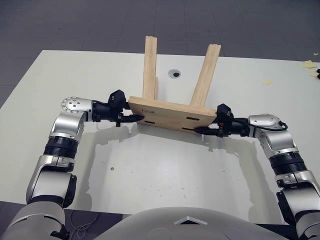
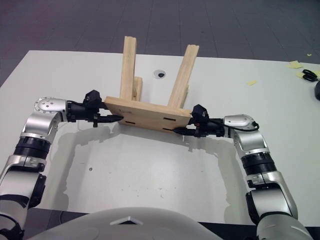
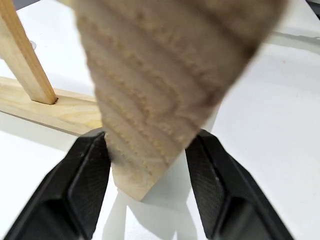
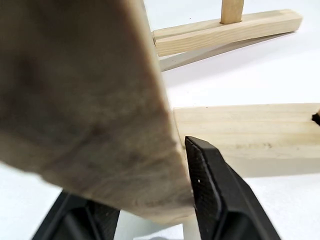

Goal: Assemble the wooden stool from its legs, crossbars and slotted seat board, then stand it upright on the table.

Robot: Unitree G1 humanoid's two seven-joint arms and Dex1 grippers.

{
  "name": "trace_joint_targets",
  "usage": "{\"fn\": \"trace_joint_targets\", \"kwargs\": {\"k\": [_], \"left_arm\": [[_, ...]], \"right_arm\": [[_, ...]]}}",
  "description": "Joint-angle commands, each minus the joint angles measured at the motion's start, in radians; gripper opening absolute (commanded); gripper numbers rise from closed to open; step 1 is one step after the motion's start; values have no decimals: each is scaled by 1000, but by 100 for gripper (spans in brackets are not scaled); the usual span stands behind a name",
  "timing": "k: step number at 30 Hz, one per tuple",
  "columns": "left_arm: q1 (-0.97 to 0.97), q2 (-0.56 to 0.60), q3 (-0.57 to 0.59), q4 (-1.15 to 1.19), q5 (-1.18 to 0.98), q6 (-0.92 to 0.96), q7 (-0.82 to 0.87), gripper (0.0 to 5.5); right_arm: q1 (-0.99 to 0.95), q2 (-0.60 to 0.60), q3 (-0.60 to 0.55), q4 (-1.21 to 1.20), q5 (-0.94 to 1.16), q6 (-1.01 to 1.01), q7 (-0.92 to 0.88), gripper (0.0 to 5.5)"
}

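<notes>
The wooden stool lies on its side on the white table (image 1: 150, 170). Its slotted seat board (image 1: 170, 114) faces me and two legs (image 1: 149, 65) (image 1: 206, 75) point toward the far edge. My left gripper (image 1: 131, 118) is shut on the board's left end. In the left wrist view its fingers (image 3: 85, 185) clamp the board's corner (image 3: 150, 100), with a leg (image 3: 22, 60) and a crossbar (image 3: 50, 107) behind. My right gripper (image 1: 202, 129) is shut on the board's right end. In the right wrist view a finger (image 4: 215, 190) presses against the board (image 4: 85, 100).
A round grommet hole (image 1: 174, 74) sits in the table between the legs. Yellow paper scraps (image 1: 309, 64) and scissors (image 2: 310, 75) lie at the far right. The table's far edge runs just short of the leg tips in my view. Bare tabletop stretches in front of the board.
</notes>
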Motion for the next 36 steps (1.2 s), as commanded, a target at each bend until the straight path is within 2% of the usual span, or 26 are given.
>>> {"fn": "trace_joint_targets", "kwargs": {"k": [1,5,8,10,12,15,18,19,21,22,24,27,32,36], "left_arm": [[-46,-39,107,-150,-261,355,-7,222],[-70,-32,204,-278,-438,623,14,222],[-93,-37,288,-378,-577,782,77,221],[-146,-79,382,-405,-686,886,197,215],[-221,-155,470,-393,-720,920,384,203],[-310,-253,555,-348,-736,915,623,194],[-356,-351,613,-305,-726,895,841,193],[-361,-382,634,-282,-694,887,926,193],[-358,-418,672,-240,-643,871,1063,193],[-358,-430,695,-212,-625,854,1127,227],[-364,-442,730,-154,-612,787,1205,255],[-370,-454,787,-103,-590,603,1281,304],[-355,-452,824,-149,-582,394,1318,380],[-261,-401,753,-217,-423,208,1314,442]], "right_arm": [[5,26,-38,-93,124,228,-7,178],[-44,23,-243,-204,475,675,-96,178],[-109,41,-431,-232,789,913,-276,177],[-125,40,-482,-234,1060,905,-483,177],[-111,42,-477,-273,1309,792,-700,174],[-105,97,-470,-339,1484,619,-942,161],[-116,180,-484,-363,1485,503,-1137,155],[-119,199,-488,-361,1491,476,-1192,191],[-132,232,-495,-359,1452,433,-1286,219],[-144,244,-497,-356,1429,414,-1315,235],[-165,263,-508,-346,1375,373,-1353,268],[-179,272,-534,-311,1286,322,-1359,316],[-156,271,-571,-300,1114,231,-1325,391],[-98,297,-587,-301,922,122,-1324,450]]}}
